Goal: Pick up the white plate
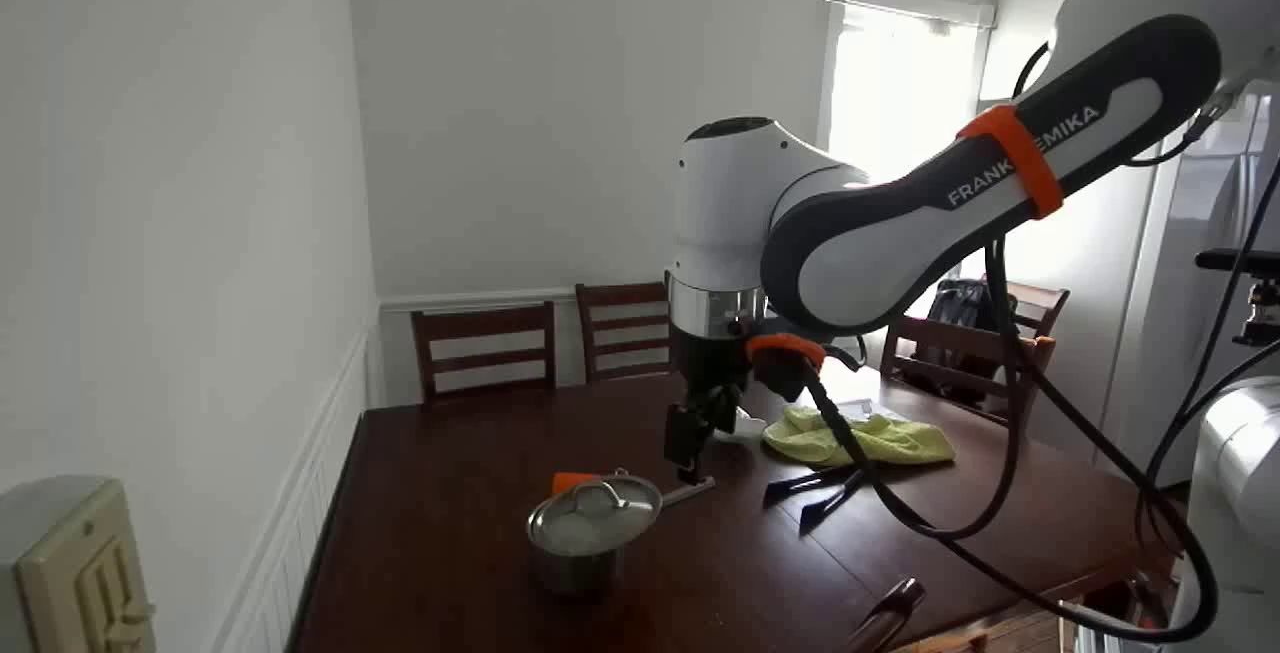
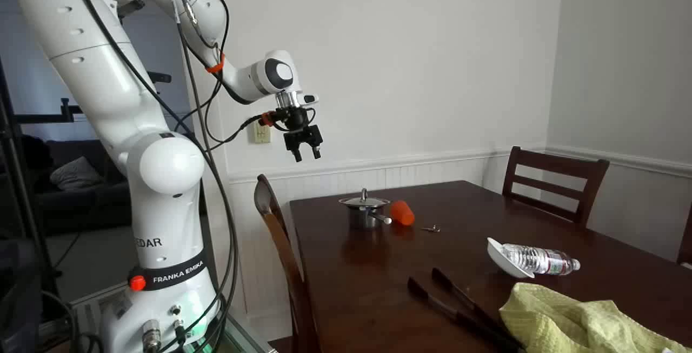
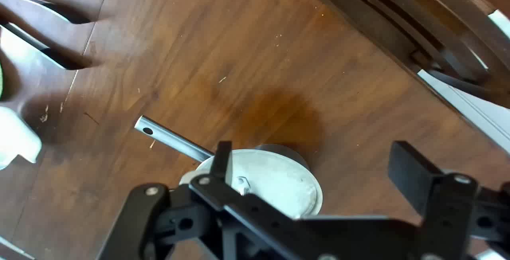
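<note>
As nothing's being held by the spread gripper (image 2: pixel 307 156), rim-pinching the white dish (image 2: pixel 505 261) is being advised, bottle (image 2: pixel 540 259) avoided.

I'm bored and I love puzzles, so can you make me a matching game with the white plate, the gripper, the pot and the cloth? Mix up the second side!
Things:
1. white plate
2. gripper
3. pot
4. cloth

Clues:
A. yellow-green and crumpled
B. tilted, next to a clear bottle
C. topped by a lid
D. open, holding nothing

Right pairs: 1-B, 2-D, 3-C, 4-A
</note>
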Controlling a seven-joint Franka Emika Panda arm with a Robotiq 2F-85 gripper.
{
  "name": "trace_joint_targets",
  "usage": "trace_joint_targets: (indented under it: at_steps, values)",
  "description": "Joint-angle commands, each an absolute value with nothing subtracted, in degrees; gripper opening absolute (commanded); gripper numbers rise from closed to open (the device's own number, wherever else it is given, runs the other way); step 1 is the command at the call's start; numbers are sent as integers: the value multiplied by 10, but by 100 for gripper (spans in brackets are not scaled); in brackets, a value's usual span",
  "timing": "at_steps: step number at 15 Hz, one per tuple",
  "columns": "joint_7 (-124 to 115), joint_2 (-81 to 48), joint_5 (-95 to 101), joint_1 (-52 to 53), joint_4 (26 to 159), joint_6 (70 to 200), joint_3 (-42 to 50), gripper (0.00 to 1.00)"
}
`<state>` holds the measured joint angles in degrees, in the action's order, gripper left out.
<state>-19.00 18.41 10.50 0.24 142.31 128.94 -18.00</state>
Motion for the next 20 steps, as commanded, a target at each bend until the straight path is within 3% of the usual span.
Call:
trace_joint_targets:
  at_steps: [1,7,10,20]
  values:
    - [-195,182,112,21,1422,1287,-162,100]
    - [34,185,98,27,1415,1290,-19,100]
    - [133,174,91,-22,1386,1263,45,100]
    - [126,-45,53,-128,1083,1183,162,100]
